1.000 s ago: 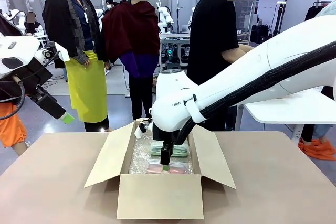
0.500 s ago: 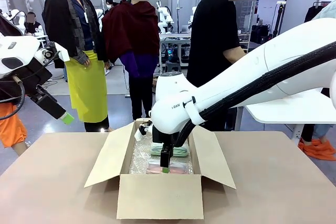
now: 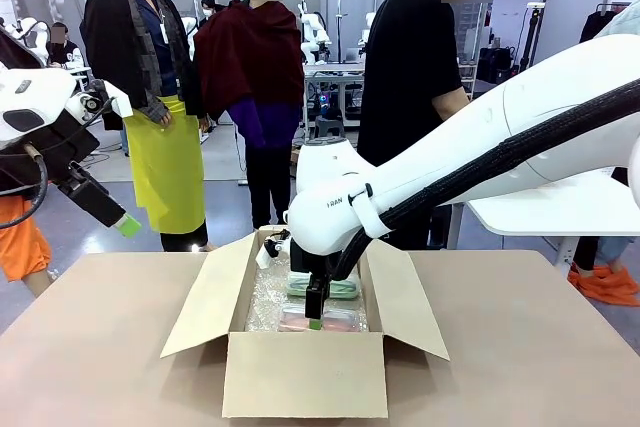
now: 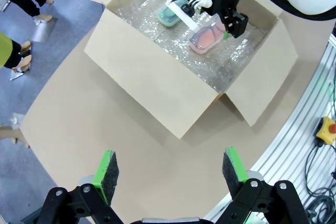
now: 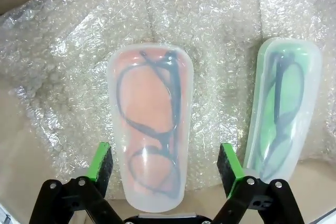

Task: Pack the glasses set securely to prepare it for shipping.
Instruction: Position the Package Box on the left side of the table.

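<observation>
Glasses set [image 5: 150,124] on bubble wrap [image 5: 210,14] in box [image 3: 300,377] (tan table [image 3: 100,347]); left fingers [image 4: 107,169], right fingers [image 5: 101,162] wide apart, empty.

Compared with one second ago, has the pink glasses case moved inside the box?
No. The pink case still lies on the bubble wrap just behind the front wall of the box, as before.

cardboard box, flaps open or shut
Open: the brown cardboard box has its flaps splayed outward, showing the pink glasses case and mint-green glasses case on bubble wrap inside.
</observation>
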Controlling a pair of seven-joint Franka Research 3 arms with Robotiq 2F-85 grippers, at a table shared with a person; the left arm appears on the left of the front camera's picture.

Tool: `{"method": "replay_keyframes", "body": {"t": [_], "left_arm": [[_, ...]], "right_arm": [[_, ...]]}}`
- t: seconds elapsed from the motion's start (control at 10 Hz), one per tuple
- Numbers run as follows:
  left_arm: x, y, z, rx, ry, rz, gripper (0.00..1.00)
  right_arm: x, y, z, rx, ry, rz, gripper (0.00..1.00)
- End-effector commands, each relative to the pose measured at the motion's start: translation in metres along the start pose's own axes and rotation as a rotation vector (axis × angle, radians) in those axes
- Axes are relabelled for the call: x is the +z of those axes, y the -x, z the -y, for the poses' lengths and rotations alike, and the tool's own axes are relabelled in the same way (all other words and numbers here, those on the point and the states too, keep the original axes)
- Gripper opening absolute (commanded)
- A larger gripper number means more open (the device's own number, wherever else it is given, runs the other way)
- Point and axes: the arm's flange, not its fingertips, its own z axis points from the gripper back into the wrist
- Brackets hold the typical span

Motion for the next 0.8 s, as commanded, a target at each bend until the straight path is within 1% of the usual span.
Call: {"method": "replay_keyframes", "body": {"t": [0.0,0.1,0.2,0.4,0.5,0.6,0.7], "left_arm": [[-0.006,-0.007,-0.021,0.117,-0.012,-0.030,1.00],[-0.015,-0.012,-0.035,0.201,0.080,-0.079,1.00],[-0.023,-0.016,-0.047,0.264,0.086,-0.095,1.00],[-0.042,-0.017,-0.069,0.400,0.210,-0.107,1.00],[-0.052,-0.013,-0.082,0.466,0.250,-0.118,1.00],[-0.064,-0.007,-0.097,0.530,0.317,-0.124,1.00],[-0.076,-0.001,-0.109,0.554,0.404,-0.115,1.00]], "right_arm": [[0.000,0.000,0.000,0.000,0.000,0.000,1.00],[0.031,0.011,0.004,-0.030,0.022,0.032,1.00],[0.060,0.024,0.002,-0.069,0.047,0.049,1.00],[0.105,0.049,-0.011,-0.178,0.080,0.117,1.00],[0.121,0.064,-0.019,-0.249,0.109,0.126,1.00],[0.141,0.083,-0.025,-0.353,0.126,0.144,1.00],[0.160,0.103,-0.031,-0.463,0.169,0.171,1.00]]}}
